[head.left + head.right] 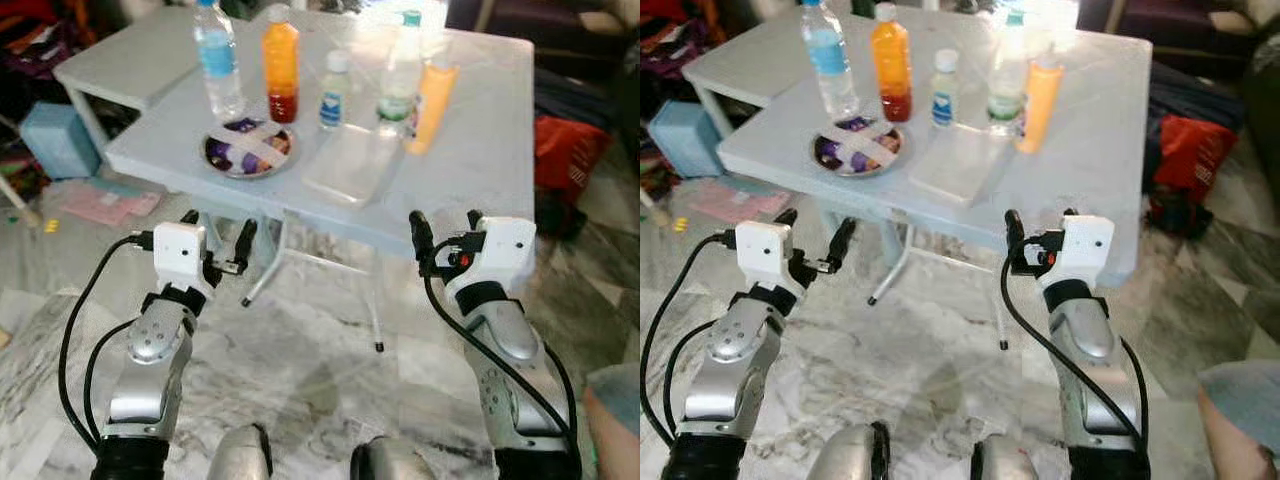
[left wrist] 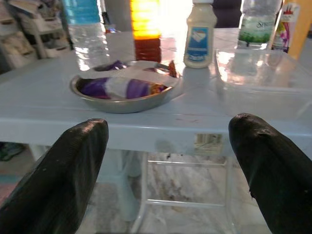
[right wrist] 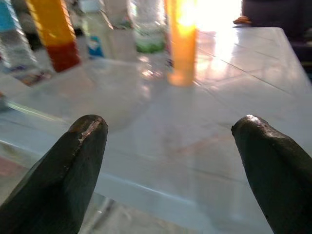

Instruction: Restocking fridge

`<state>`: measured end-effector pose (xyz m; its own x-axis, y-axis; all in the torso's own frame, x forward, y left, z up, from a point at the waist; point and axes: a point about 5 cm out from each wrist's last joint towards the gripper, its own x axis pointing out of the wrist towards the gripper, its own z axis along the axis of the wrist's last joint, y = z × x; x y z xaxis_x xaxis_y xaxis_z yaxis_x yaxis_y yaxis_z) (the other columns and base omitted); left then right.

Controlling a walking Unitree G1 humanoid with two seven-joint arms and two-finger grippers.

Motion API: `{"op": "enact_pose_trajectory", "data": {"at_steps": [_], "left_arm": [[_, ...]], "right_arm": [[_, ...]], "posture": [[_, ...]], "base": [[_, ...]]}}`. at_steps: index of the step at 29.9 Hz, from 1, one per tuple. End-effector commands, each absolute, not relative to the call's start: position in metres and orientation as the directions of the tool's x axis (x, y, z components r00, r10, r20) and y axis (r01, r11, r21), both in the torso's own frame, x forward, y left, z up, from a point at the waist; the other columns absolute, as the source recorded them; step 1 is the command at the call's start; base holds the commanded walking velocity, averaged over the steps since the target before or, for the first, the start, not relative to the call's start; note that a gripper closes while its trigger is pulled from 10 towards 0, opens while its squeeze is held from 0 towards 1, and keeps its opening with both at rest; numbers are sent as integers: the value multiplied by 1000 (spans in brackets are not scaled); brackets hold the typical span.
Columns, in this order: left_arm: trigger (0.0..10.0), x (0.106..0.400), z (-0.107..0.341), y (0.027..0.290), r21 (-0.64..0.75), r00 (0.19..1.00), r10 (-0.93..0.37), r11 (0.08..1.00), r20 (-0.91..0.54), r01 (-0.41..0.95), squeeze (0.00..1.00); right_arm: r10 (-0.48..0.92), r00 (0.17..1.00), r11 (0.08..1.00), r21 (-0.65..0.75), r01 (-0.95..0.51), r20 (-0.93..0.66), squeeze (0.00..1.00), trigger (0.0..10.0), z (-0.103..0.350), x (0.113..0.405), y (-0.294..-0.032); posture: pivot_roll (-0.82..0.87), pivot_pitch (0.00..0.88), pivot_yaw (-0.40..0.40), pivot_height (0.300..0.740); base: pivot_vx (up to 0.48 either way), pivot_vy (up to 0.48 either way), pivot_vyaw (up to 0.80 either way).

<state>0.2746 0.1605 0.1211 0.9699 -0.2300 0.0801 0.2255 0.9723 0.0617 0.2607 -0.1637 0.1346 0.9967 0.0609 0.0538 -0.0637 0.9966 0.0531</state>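
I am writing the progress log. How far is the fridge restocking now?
Nothing looks done yet. The bottles, the steel bowl and the clear container all sit on the table. The left gripper and right gripper are open before its edge, holding nothing. All carrying remains.

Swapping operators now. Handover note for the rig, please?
Left claw: open, empty, short of the table edge.
Right claw: open, empty, likewise.
On the pale plastic table: blue-label water bottle, orange juice bottle, small white bottle, green-label clear bottle, slim orange bottle, steel bowl of wrapped items, clear plastic box.
Done: nothing picked.
Left: carry everything to the fridge.
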Motion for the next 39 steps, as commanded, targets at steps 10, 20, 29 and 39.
{"op": "enact_pose_trajectory", "data": {"at_steps": [10,20,29,39], "left_arm": [[10000,264,122,173,66,973,-217,975,82,212,0],[10000,272,136,164,31,966,-220,975,133,218,0],[10000,274,137,160,18,964,-225,974,145,224,0],[10000,278,140,160,25,962,-223,975,155,222,0]], "right_arm": [[14,994,1000,-27,-11,110,0,10000,144,229,-164],[9,982,990,-141,18,189,0,10000,162,236,-168],[21,985,991,-132,2,173,0,10000,159,236,-167],[27,985,990,-142,-2,169,0,10000,159,238,-165]], "posture": [[-70,71,27,740],[-80,61,16,740],[-86,62,10,740],[-85,61,9,740]], "base": [[0,0,0],[166,0,0],[352,0,0],[341,0,0]]}}
